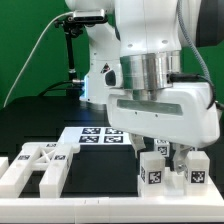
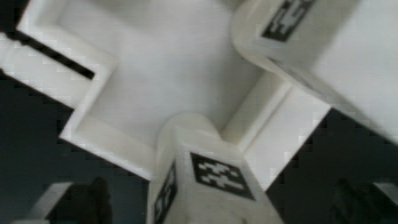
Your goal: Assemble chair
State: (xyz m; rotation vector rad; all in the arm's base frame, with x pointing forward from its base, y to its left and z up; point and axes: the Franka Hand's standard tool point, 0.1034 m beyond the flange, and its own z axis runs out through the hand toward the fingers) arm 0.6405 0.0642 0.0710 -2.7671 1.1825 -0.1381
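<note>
A white plastic braced chair piece (image 1: 38, 168) is laid on the black table (image 1: 30, 125) at the exterior view's left. A white plastic chair assembly (image 1: 153, 176) of flat panel (image 2: 169, 90) and tagged posts (image 2: 214, 175) is placed at the exterior view's right, directly below the two-finger gripper (image 1: 168, 152). The thin white marker board (image 1: 98, 136) is set between them, farther back. A thin white border frame (image 1: 110, 212) is laid in front.

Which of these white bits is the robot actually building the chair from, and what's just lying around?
For the chair:
- X-braced piece
- tagged posts
- flat panel

Just lying about:
- marker board
- black table underneath it all
</note>
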